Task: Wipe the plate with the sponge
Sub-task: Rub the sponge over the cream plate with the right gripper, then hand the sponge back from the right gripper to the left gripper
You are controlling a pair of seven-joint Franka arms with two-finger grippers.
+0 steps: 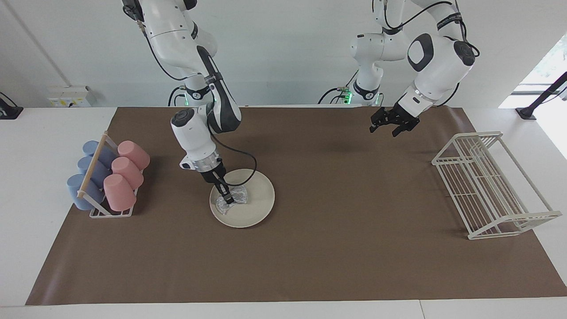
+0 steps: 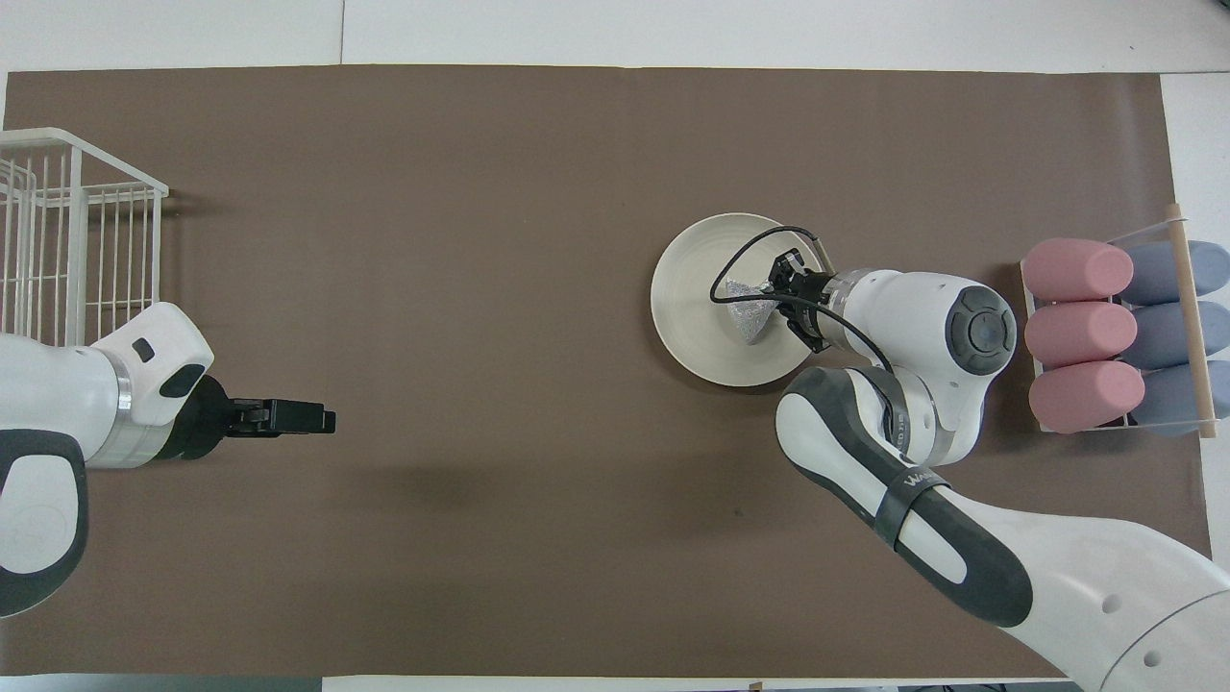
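1. The right gripper [image 1: 228, 199] pinched the sponge [image 1: 234, 197] down on the plate [image 1: 257, 204]
2. The left gripper [image 1: 390, 127] hung open above the brown mat [image 1: 310, 248], waiting
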